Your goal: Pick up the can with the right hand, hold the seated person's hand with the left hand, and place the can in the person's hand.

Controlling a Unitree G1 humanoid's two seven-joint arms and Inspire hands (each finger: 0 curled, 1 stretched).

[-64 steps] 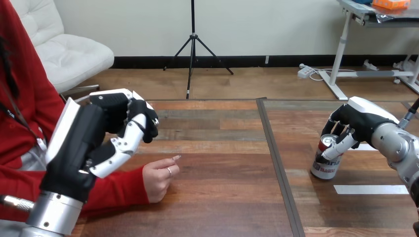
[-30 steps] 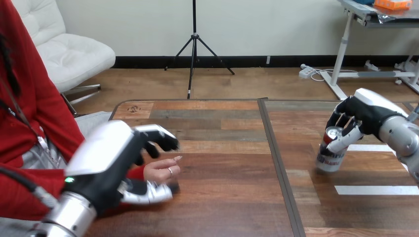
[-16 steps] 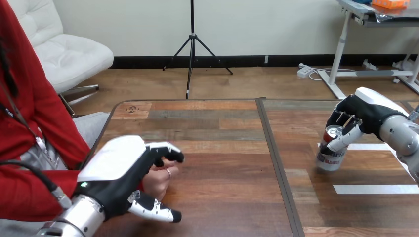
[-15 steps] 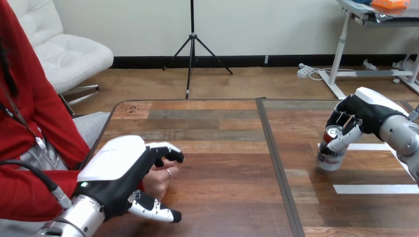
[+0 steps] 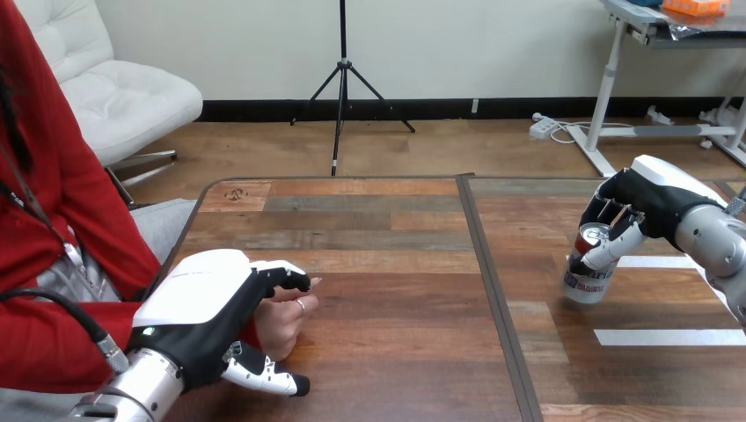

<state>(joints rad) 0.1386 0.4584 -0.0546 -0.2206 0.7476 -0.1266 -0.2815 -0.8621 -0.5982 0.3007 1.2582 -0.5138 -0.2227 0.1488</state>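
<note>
A silver and red can stands at the table's right side, tilted slightly. My right hand is shut on it, fingers wrapped round its top and thumb across its front. At the left, the person's hand rests on the table in a loose fist, one finger pointing right. My left hand lies over it from the near left. Its fingers curl over the top of the person's hand and its thumb reaches along the near side.
A dark seam runs front to back between two wooden tabletops. Two white tape strips lie on the right top near the can. The person's red sleeve rests at the table's left edge.
My left hand came down from a raised pose onto the person's hand and its fingers opened over it. My right hand and the can shifted only slightly.
</note>
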